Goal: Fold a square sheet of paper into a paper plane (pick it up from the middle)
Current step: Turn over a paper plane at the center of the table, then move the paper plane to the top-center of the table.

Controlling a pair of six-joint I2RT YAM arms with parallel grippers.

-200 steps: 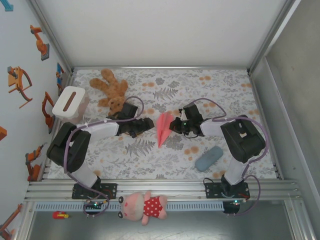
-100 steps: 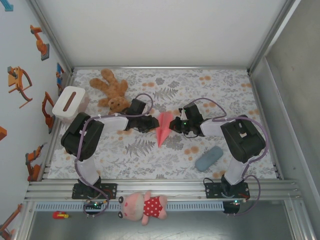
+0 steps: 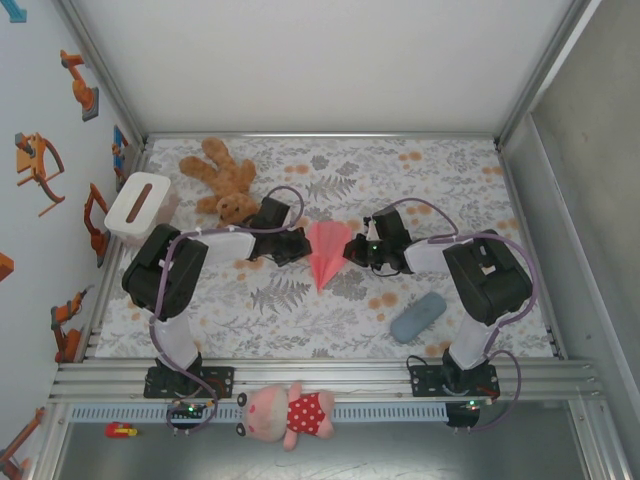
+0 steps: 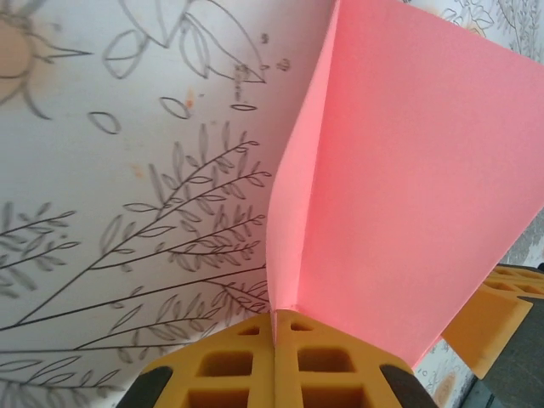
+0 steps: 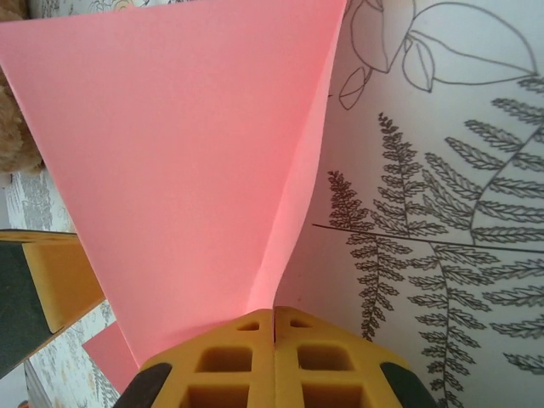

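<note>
Paper plane at mid-counter, its long axis running near to far: nose toward the arm bases, broad tail toward the far wall. It lies directly between the two sets of jaws, about equally near each. The left jaws are pinched shut on its left wing edge and the right jaws on its right wing edge. Any coming pull or press would probably act across this axis, about the centre crease.

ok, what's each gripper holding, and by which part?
Both pinch the paper plane: left gripper on the wing edge nearest it, right gripper on the opposite wing edge.
</note>
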